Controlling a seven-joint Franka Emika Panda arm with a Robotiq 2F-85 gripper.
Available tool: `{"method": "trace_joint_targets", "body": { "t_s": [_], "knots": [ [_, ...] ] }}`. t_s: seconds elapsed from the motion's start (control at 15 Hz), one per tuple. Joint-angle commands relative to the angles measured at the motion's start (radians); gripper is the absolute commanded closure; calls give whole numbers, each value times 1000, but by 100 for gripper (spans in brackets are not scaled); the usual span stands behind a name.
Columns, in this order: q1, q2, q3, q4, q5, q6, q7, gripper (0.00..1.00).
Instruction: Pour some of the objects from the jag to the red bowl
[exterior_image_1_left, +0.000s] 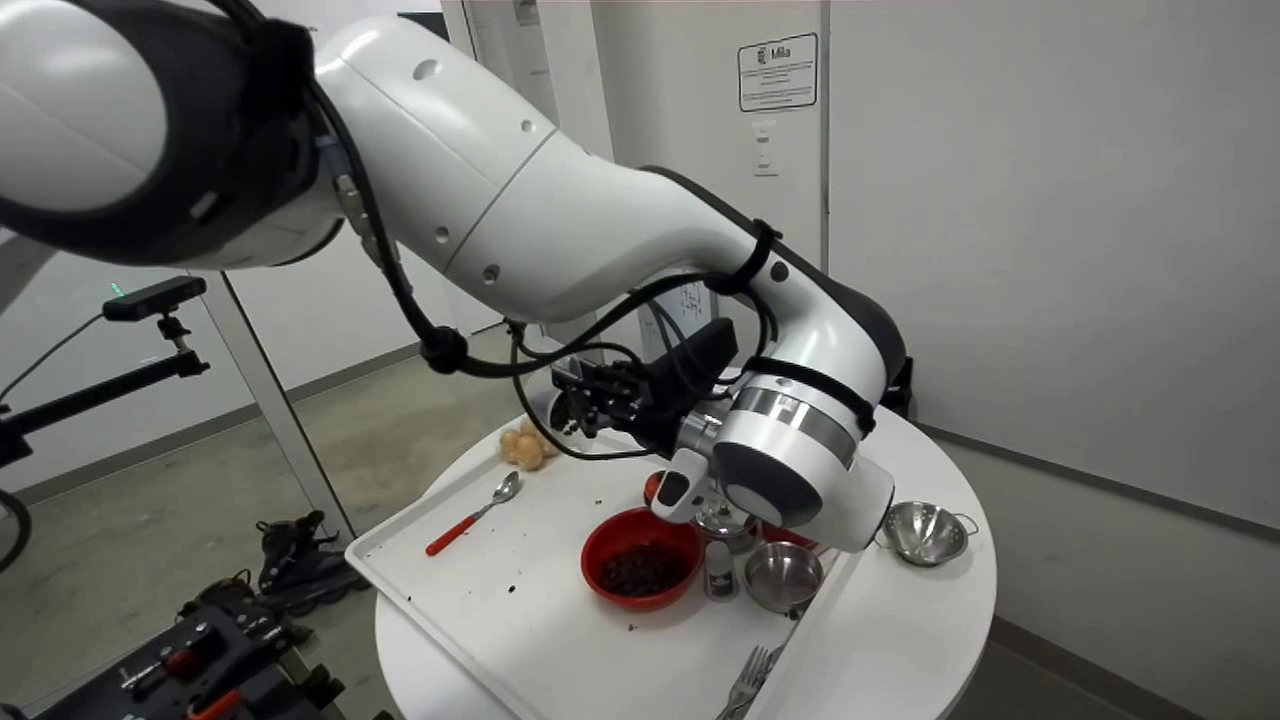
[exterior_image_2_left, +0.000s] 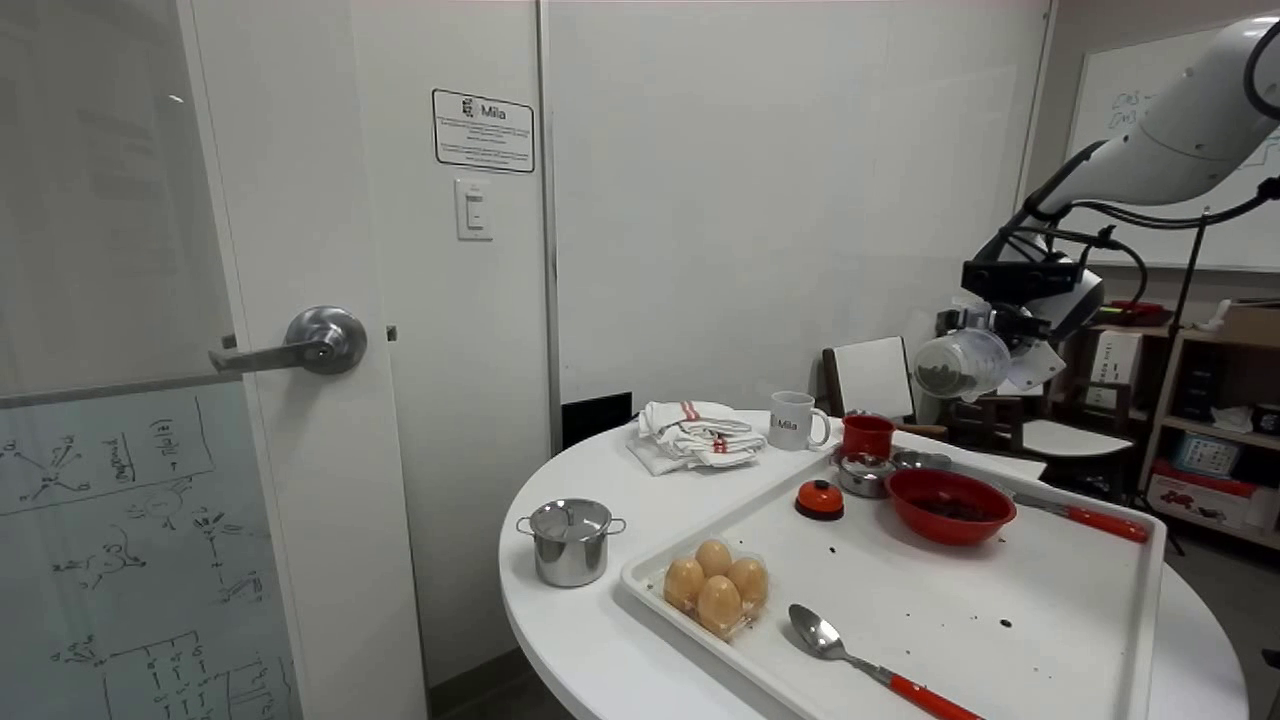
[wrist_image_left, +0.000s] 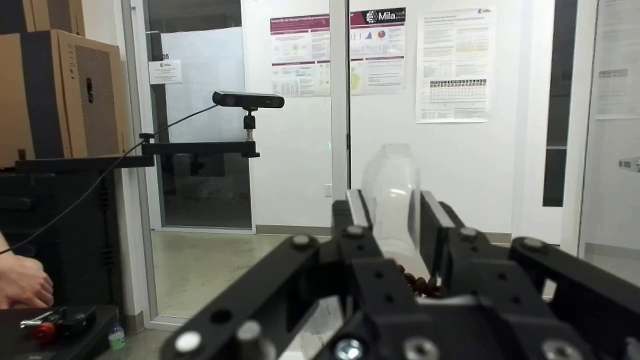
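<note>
Translucent jug (exterior_image_2_left: 963, 362) is hanging tilted, my fingers (wrist_image_left: 436, 211) gripping it. Risk, I'm judging: smooth plastic twisting, spilling dark pieces (wrist_image_left: 421, 285) past the red bowl (exterior_image_2_left: 935, 526) toward the worktop's (exterior_image_1_left: 915, 625) edge.

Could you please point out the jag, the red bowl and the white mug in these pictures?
The jag (exterior_image_2_left: 968, 360), in an exterior view: on its translucent body.
The red bowl (exterior_image_1_left: 640, 527), in an exterior view: on its bare inner wall.
The white mug (exterior_image_2_left: 791, 421), in an exterior view: on its side.
</note>
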Motion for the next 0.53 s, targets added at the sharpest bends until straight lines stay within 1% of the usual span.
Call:
{"method": "trace_joint_targets", "body": {
  "t_s": [0.0,0.47],
  "knots": [
    [-23,60,7,84,45,-82,40,89],
    [-40,108,9,140,83,-150,82,89]
  ]
}}
